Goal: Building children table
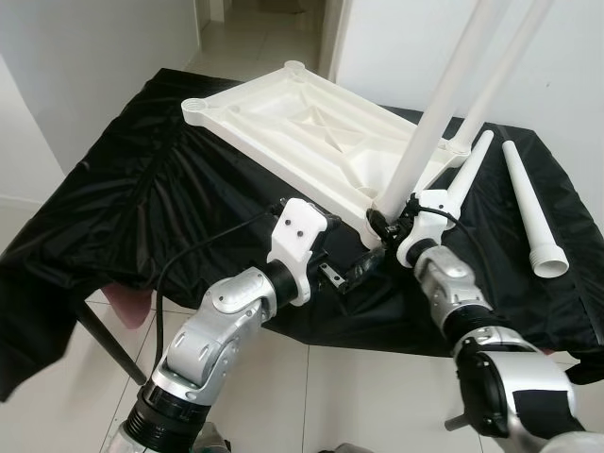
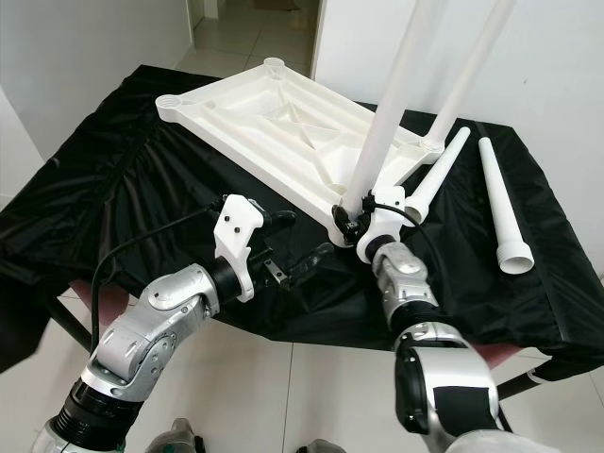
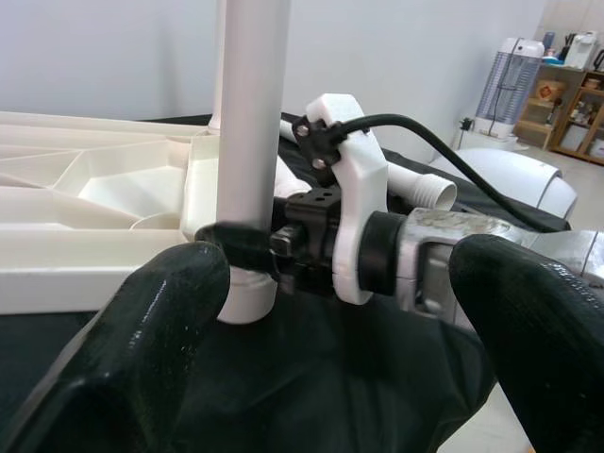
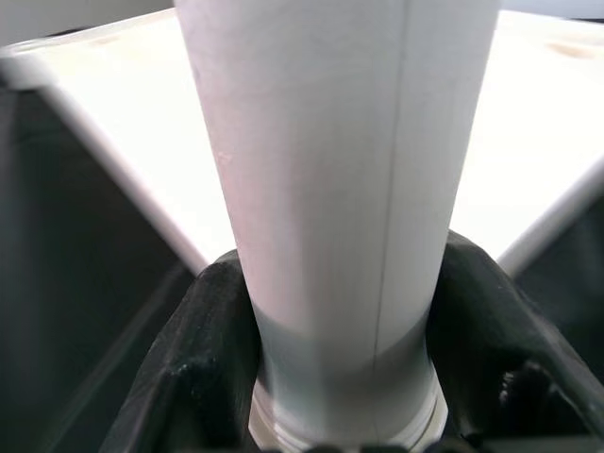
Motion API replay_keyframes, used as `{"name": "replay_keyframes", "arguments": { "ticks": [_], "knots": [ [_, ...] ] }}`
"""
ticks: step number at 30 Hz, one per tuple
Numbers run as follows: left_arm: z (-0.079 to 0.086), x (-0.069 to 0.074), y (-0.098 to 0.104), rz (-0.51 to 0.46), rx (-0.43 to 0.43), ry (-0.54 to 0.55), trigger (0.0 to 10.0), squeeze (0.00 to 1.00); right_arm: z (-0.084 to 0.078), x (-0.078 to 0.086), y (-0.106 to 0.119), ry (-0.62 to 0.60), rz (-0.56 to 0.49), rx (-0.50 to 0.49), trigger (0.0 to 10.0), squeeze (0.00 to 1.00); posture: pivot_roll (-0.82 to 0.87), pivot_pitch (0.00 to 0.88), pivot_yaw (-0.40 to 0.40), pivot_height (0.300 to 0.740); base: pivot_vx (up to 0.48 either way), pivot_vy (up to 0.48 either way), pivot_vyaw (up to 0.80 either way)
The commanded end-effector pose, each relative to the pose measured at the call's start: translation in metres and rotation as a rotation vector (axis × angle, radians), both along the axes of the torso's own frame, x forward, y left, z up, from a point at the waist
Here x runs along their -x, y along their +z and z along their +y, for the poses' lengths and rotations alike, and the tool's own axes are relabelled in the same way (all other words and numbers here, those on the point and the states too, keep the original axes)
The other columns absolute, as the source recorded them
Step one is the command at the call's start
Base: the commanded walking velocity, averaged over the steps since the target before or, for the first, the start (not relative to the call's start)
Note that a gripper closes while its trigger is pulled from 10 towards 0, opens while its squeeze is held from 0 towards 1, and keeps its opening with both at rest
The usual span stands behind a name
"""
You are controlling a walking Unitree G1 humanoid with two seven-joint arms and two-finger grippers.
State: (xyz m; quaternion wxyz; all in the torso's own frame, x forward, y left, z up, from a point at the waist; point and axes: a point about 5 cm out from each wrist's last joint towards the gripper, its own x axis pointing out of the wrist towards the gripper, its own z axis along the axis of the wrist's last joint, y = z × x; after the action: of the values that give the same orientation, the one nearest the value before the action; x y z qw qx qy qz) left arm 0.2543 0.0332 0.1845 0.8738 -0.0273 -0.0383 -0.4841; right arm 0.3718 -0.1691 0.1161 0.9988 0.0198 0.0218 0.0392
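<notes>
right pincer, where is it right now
In the left eye view the right pincer is shut around the base of the upright leg, at the near corner of the upturned tabletop.

Pretty much a two-tone scene: the surface (image 1: 142, 179) is draped in glossy black cloth, and the upside-down tabletop (image 1: 302, 123) on it is plain white plastic, no pattern at all. Same white on the upright leg (image 1: 429, 132) and the two loose legs (image 1: 533, 212) lying on the cloth. Both arms are silver with white wrist housings, and the left tool (image 1: 354, 274) and right tool (image 1: 382, 222) have black fingers. Floor tiles (image 1: 311, 387) are pale off-white, walls white-ish.
</notes>
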Motion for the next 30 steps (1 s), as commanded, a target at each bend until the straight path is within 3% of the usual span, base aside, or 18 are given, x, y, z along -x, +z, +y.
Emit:
{"name": "replay_keyframes", "arguments": {
  "ticks": [1, 4, 14, 23, 24, 26, 27, 30],
  "knots": [
    [-0.001, 0.003, 0.0, 0.001, -0.005, -0.007, 10.0, 0.0, -0.008, 0.005, -0.011, -0.134, 0.054, 0.01, 10.0, 0.0, 0.11, 0.022, -0.058, 0.74, 0.0, 0.0, 0.0],
    [-0.001, 0.003, 0.0, 0.003, -0.005, -0.008, 10.0, 0.0, -0.004, 0.007, -0.013, -0.172, 0.055, 0.008, 10.0, 0.0, 0.11, 0.023, -0.061, 0.74, 0.0, 0.0, 0.0],
    [-0.003, 0.005, -0.001, 0.009, -0.001, -0.01, 10.0, 0.0, 0.04, 0.019, -0.011, -0.28, 0.027, -0.032, 10.0, 0.0, 0.11, 0.018, -0.069, 0.74, 0.0, 0.0, 0.0],
    [-0.004, 0.005, -0.002, 0.012, 0.0, -0.014, 10.0, 0.0, 0.049, 0.023, -0.01, -0.286, 0.018, -0.025, 10.0, 0.0, 0.11, 0.01, -0.073, 0.74, 0.0, 0.0, 0.0],
    [-0.004, 0.005, -0.002, 0.011, 0.0, -0.015, 10.0, 0.0, 0.049, 0.024, -0.01, -0.279, 0.017, -0.025, 10.0, 0.16, 0.12, 0.007, -0.074, 0.74, 0.0, 0.0, 0.0],
    [-0.004, 0.005, -0.002, 0.011, 0.0, -0.015, 10.0, 0.0, 0.049, 0.024, -0.01, -0.279, 0.017, -0.025, 10.0, 0.16, 0.12, 0.007, -0.074, 0.74, 0.0, 0.0, 0.0],
    [-0.004, 0.005, -0.002, 0.01, 0.0, -0.015, 10.0, 0.0, 0.049, 0.025, -0.01, -0.262, 0.013, -0.038, 10.0, 1.0, 0.12, 0.003, -0.075, 0.74, 0.0, 0.0, 0.0],
    [-0.004, 0.005, -0.001, 0.009, 0.001, -0.015, 10.0, 0.0, 0.05, 0.028, -0.007, -0.221, -0.017, -0.06, 10.0, 1.0, 0.11, 0.0, -0.075, 0.74, 0.0, 0.0, 0.0]
  ]
}}
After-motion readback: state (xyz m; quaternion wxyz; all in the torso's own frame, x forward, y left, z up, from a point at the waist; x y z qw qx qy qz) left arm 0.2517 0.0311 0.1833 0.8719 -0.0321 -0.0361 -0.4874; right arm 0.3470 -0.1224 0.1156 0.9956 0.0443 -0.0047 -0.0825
